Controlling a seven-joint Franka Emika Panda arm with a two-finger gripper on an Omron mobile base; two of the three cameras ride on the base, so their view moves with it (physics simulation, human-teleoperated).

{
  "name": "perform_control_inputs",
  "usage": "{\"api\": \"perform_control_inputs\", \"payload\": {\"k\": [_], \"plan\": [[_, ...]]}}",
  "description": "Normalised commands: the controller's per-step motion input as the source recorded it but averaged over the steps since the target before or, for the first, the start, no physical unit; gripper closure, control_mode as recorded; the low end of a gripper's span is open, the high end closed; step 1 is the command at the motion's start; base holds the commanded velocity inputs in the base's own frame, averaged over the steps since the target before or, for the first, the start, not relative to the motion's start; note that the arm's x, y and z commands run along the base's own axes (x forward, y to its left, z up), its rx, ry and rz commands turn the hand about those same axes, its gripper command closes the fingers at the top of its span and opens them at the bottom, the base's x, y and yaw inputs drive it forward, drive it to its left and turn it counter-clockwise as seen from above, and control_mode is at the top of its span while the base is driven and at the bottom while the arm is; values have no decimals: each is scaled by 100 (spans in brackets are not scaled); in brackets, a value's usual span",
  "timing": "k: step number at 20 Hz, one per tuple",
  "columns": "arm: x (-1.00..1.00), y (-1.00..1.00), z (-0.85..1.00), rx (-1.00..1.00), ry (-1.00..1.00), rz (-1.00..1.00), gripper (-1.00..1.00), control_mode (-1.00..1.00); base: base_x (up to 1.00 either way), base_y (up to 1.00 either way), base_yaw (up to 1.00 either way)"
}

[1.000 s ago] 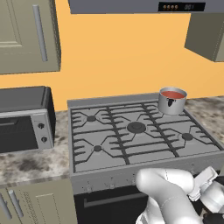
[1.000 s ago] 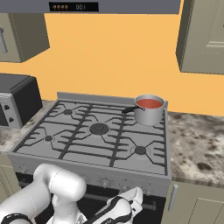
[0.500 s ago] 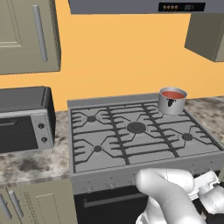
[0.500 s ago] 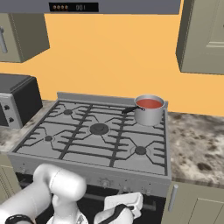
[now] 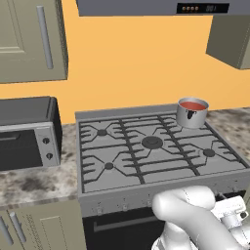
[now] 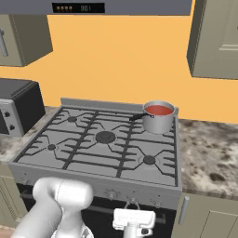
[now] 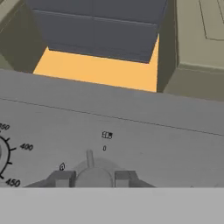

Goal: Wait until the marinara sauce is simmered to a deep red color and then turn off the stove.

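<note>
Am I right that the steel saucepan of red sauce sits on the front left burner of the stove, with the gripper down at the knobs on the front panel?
Not quite: the saucepan with the sauce sits on the back right burner of the stove, as the right base view shows. The rest holds: the gripper is down at a knob on the front panel, seen in the hand view.

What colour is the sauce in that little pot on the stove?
Orange-red, smooth on top; the marinara sauce shows best in the right base view.
</note>
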Motion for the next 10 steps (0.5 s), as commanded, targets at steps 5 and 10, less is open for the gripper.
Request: {"api": "perform_control_inputs", "payload": {"k": [5,10], "plan": [[30,-32,-50,25,15,-39,100,-100,0,0,0],[48,-39,-50,25,17,-42,100,-100,0,0,0]]}}
